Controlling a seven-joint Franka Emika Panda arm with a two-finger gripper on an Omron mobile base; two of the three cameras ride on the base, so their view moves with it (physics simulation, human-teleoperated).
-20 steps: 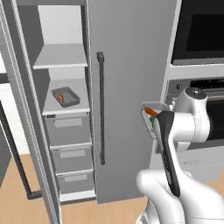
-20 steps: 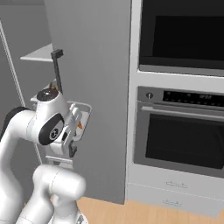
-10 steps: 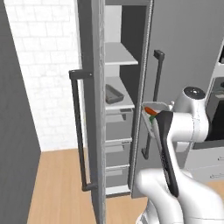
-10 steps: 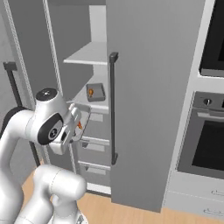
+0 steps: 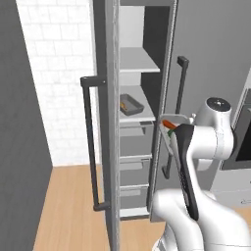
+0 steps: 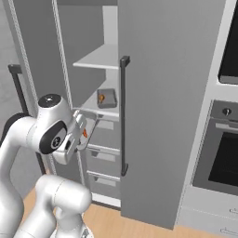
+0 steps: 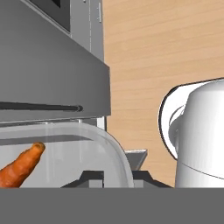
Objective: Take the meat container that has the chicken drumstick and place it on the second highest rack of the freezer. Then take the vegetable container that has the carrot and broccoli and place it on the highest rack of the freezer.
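Hand view shows the clear vegetable container (image 7: 70,153) pressed right up against the gripper, its rounded rim crossing the lower frame, with the carrot (image 7: 22,166) lying inside at the lower left. The finger tips themselves show at the bottom of the frame, standing apart on either side of the container's rim. No broccoli is clear here; in the left base view a green speck sits beside the orange of the carrot in the container (image 5: 171,128), too small to identify surely.

From both base views the gripper (image 6: 82,132) is mostly hidden behind the arm's own wrist, with the container's pale edge (image 6: 89,128) poking out beside it. The arm is folded tight, elbow high, the hand tucked close to the body at mid height, in front of the open freezer (image 5: 139,103).

Inside the freezer, the meat container (image 5: 131,105) sits on the lower of the two open shelves, a small orange-brown shape in it that is hard to make out. The shelf above it (image 5: 137,61) is partly cut off by the open freezer door (image 5: 107,122). Drawers (image 6: 106,155) stack below.
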